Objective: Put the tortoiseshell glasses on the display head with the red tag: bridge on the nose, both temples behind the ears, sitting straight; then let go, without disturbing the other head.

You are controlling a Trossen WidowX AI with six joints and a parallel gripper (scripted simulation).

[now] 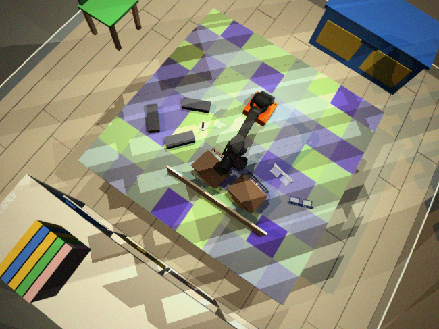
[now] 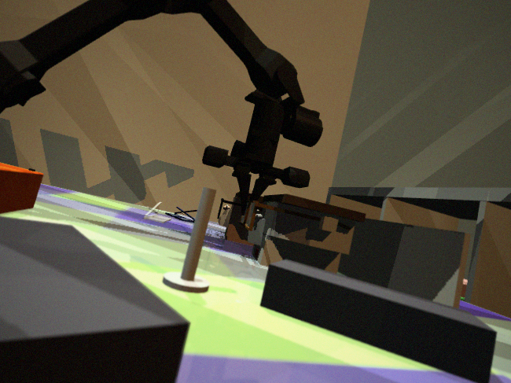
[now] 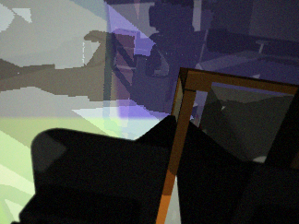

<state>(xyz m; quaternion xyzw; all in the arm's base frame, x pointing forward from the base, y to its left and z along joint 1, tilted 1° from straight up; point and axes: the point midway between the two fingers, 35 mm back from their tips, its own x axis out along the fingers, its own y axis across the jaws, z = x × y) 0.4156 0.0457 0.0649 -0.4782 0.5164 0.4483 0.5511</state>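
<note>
My gripper (image 2: 248,200) (image 3: 175,123) points down, shut on the tortoiseshell glasses (image 1: 216,151) (image 2: 251,215) (image 3: 172,169). In the wrist view the fingers pinch the orange-brown frame, and one rim reaches right. The glasses are at the face side of the near display head (image 1: 205,163) (image 2: 315,207), whose top is a flat brown slab. Whether bridge or temples touch it cannot be told. The other display head (image 1: 246,193) (image 2: 237,234) stands beside it, with dark glasses (image 1: 256,180) at its face. I cannot make out the red tag clearly. The fingertips are hidden in the top view.
A long thin panel (image 1: 215,199) stands behind both heads. A small round-based post (image 1: 202,125) (image 2: 198,238) and dark blocks (image 1: 196,105) (image 1: 152,118) (image 1: 179,139) lie to one side. White glasses (image 1: 277,170) and blue glasses (image 1: 300,201) lie on the other side.
</note>
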